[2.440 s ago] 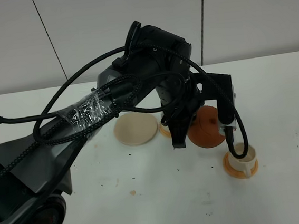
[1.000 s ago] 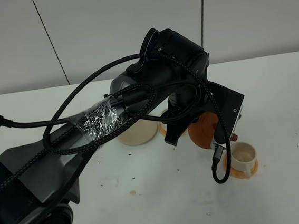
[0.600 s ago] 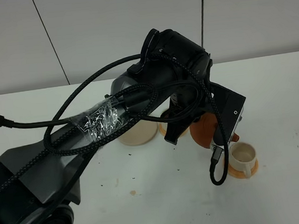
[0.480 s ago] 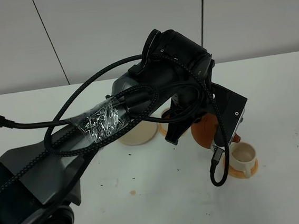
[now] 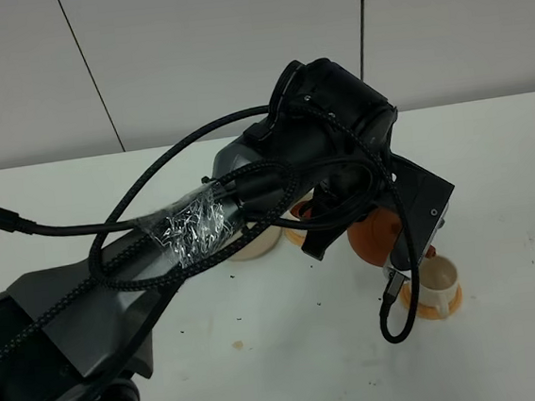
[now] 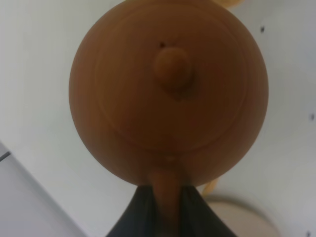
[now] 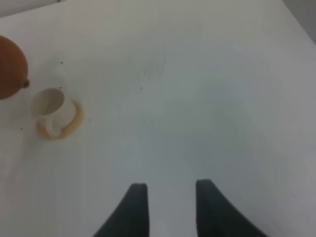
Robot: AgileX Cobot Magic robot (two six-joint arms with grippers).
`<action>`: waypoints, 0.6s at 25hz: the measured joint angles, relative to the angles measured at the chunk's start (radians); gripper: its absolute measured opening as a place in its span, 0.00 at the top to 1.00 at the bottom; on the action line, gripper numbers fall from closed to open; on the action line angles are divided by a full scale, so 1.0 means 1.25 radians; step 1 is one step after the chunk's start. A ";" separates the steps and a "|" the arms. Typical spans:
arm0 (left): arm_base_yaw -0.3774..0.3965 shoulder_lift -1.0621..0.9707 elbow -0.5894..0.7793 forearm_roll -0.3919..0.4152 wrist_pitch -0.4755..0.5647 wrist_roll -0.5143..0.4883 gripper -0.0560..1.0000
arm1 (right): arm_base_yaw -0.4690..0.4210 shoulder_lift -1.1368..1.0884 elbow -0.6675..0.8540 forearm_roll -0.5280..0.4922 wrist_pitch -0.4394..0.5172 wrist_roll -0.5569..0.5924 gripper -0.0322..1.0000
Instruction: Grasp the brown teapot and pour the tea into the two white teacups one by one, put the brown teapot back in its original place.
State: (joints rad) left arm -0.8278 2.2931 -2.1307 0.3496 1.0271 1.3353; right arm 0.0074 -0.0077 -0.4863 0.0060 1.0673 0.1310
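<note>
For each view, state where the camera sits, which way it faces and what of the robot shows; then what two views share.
Exterior high: mounted high off the arms, looking down at the white table; the left arm fills the middle.
Left wrist: on the left arm, looking along the left pincer, shut on the handle of the brown teapot.
Right wrist: on the right arm, facing the table past the open right pincer.
Shared: exterior and right wrist both show the brown teapot beside a white teacup.

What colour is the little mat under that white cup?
Orange; the coaster shows best in the right wrist view.
</note>
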 joint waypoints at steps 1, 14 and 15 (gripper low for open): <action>-0.004 0.000 0.000 0.013 0.000 0.000 0.78 | 0.000 0.000 0.000 0.000 0.000 0.000 0.74; -0.011 0.000 0.000 0.047 -0.015 0.000 0.78 | 0.000 0.000 0.000 0.000 0.000 0.000 0.74; -0.011 0.000 0.000 0.047 -0.016 0.000 0.78 | 0.000 0.000 0.000 0.000 0.000 0.000 0.74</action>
State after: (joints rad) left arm -0.8413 2.2931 -2.1307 0.4077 1.0069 1.3353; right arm 0.0074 -0.0077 -0.4863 0.0060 1.0673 0.1310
